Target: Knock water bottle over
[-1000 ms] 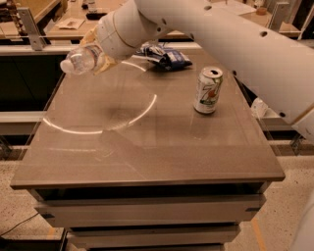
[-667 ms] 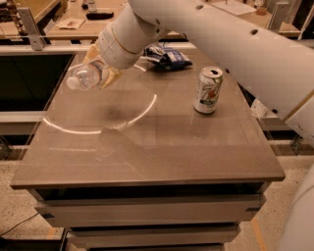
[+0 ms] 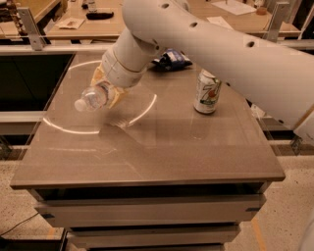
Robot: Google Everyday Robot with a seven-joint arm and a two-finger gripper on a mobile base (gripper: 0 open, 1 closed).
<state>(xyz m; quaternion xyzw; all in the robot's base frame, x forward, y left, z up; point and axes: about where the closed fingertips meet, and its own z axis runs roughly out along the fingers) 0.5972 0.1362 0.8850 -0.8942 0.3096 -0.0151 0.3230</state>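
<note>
Closest to the camera is the front edge of the table (image 3: 147, 177), with a couple of pale shelf-like tiers (image 3: 147, 215) stacked under it and speckled floor (image 3: 17, 188) off to the left. The tabletop is a brownish-grey slab, pretty glossy, and there's a big curved streak of reflected light (image 3: 73, 130) across its left half.

A bit further in, over the left-middle of the table, is the water bottle (image 3: 94, 98). It's not standing at all: it's tipped way over, nearly on its side, with the white cap (image 3: 78, 105) pointing down-left toward the camera. It looks lifted off the surface, with a faint shadow under it on the tabletop. The gripper (image 3: 108, 92) is right there on it, its yellowish fingers (image 3: 117, 98) pinched around the bottle's back end. The fat white arm (image 3: 221, 49) runs from there up and off to the right edge.

Right of the middle, well apart from the bottle, the green-and-white soda can (image 3: 207, 91) stands upright on the table. Behind that, near the table's far edge and partly tucked under the arm, lies a crumpled blue bag (image 3: 171, 60).

Past the table there's a wooden workbench (image 3: 98, 30) with a sheet of paper (image 3: 71, 22) and a small black thing (image 3: 99, 15) on it; can't tell what that one is.
</note>
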